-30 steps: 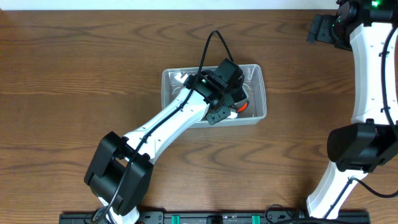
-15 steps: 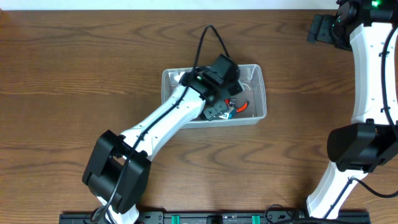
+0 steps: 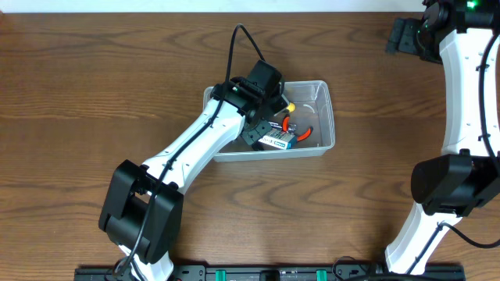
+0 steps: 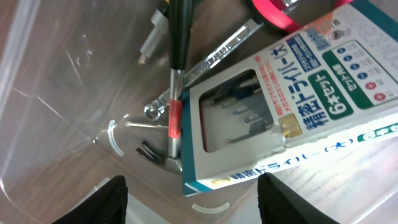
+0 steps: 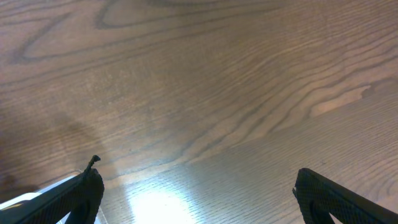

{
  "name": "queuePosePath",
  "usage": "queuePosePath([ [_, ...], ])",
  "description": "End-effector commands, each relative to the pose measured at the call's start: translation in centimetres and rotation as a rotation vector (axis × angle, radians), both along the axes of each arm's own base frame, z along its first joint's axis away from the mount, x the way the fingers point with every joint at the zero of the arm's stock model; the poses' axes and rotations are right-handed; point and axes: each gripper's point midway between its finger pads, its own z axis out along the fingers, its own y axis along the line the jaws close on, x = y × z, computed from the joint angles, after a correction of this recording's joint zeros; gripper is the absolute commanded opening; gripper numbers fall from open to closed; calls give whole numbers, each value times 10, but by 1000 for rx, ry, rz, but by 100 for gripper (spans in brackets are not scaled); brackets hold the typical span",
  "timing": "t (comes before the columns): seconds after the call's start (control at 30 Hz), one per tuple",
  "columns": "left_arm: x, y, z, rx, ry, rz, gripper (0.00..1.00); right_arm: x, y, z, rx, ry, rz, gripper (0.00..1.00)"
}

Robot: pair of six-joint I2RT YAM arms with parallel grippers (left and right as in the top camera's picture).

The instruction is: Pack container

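The container [image 3: 324,101] is clear glossy plastic, the box [image 4: 298,93] cardboard, the table [image 3: 94,94] grained wood.

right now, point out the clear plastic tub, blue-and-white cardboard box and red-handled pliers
clear plastic tub [image 3: 316,100], overhead view, bare floor near a corner
blue-and-white cardboard box [image 4: 311,93], left wrist view, printed face
red-handled pliers [image 3: 303,134], overhead view, one red handle

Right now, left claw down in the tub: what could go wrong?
1. The left claw hangs open close above the blue-and-white box; lifting out crookedly could snag it.
2. The box seems to rest partly on the screwdriver, so it may shift.
3. A sideways move could shove the container.
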Motion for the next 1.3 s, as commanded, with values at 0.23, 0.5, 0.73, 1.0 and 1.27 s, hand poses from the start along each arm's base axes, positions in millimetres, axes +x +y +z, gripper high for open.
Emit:
queuePosePath([
  [0.23, -14, -1, -8, -9, 74, -7, 55, 0, 0, 5, -9, -9, 11, 99],
  [0.5, -23, 1, -18, 8, 99, -13, 55, 0, 0, 5, -9, -9, 11, 99],
  [0.73, -28, -5, -34, 21, 118, -33, 55, 0, 0, 5, -9, -9, 12, 99],
  [1.0, -3, -19, -25, -48, 26, 34, 56, 0, 0, 5, -9, -9, 12, 99],
  [1.27, 22, -20, 1, -45, -79, 85, 56, 0, 0, 5, -9, -9, 11, 99],
])
